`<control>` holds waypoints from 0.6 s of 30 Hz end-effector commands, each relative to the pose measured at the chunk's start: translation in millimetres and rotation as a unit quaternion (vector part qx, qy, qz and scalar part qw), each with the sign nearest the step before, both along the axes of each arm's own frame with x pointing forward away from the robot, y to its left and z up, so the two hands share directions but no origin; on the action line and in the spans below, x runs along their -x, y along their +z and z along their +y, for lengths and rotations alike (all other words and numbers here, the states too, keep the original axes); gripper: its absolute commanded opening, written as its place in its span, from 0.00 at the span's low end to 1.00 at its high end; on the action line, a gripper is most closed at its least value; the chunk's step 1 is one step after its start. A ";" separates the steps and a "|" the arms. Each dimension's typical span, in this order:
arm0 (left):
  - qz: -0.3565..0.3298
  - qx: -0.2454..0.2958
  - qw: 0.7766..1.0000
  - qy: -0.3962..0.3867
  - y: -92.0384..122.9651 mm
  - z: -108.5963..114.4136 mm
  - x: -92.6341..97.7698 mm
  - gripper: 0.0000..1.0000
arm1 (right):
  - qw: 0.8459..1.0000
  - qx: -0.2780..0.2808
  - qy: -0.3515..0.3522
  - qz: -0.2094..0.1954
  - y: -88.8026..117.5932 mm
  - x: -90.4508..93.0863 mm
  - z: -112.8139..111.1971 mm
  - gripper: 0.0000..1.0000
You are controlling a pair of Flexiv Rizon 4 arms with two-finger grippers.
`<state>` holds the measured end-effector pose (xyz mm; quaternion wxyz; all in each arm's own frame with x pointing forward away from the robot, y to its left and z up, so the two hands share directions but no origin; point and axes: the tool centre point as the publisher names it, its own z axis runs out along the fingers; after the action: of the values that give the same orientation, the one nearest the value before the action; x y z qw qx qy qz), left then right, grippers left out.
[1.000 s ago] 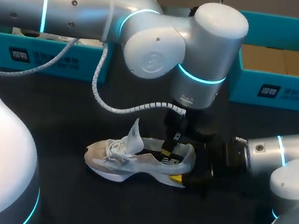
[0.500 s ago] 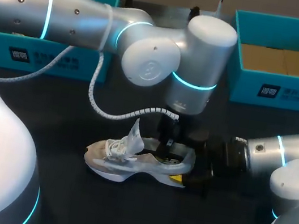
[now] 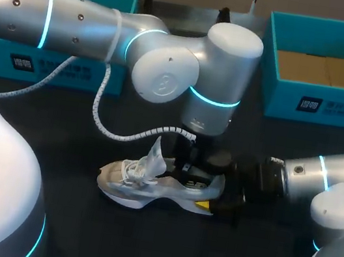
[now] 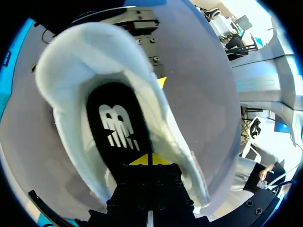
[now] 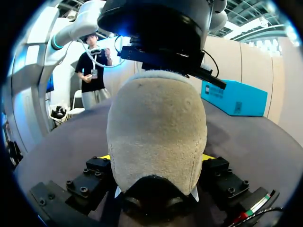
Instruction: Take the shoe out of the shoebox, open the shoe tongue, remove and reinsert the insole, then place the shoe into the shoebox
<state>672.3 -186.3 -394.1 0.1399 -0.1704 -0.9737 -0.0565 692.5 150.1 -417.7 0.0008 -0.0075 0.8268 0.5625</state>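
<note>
The shoe (image 3: 149, 187) lay mid-way across the desk (image 3: 138, 248), long axis along its near edge, heel clamped by the right gripper (image 3: 217, 194); the left gripper (image 4: 149, 160), tips together, stood directly over the insole (image 4: 120, 127).

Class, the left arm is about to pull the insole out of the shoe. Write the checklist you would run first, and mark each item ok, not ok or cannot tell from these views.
1. Shoe rests upright on the table: ok.
2. Tongue is lifted clear of the opening: ok.
3. Right gripper clamps the heel from both sides: ok.
4. Left gripper is inside the opening, down at the insole: ok.
5. Left gripper actually has hold of the insole: cannot tell.
6. Insole lies flat, not bunched or folded: ok for the part that shows.
</note>
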 end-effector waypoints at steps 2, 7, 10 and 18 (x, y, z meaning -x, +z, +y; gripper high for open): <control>-0.012 0.013 1.000 -0.003 -2.2 3.9 9.5 0.07 | 1.000 0.001 -0.001 0.000 -5.2 3.7 2.0 0.00; -0.016 0.014 1.000 -0.003 -5.5 1.6 13.5 0.38 | 1.000 0.001 -0.001 0.000 -5.2 3.7 2.0 0.00; -0.032 0.016 0.999 0.007 -6.9 0.8 14.4 0.43 | 1.000 0.001 -0.001 0.000 -5.2 3.7 2.0 0.00; -0.110 0.007 0.992 0.066 -23.9 -5.9 6.7 0.57 | 1.000 0.001 -0.001 0.000 -5.2 3.7 2.0 0.00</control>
<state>672.2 -189.6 -404.3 0.0589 -0.1066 -0.9909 -0.0578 691.8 150.4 -418.3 0.0008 -0.0081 0.8269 0.5623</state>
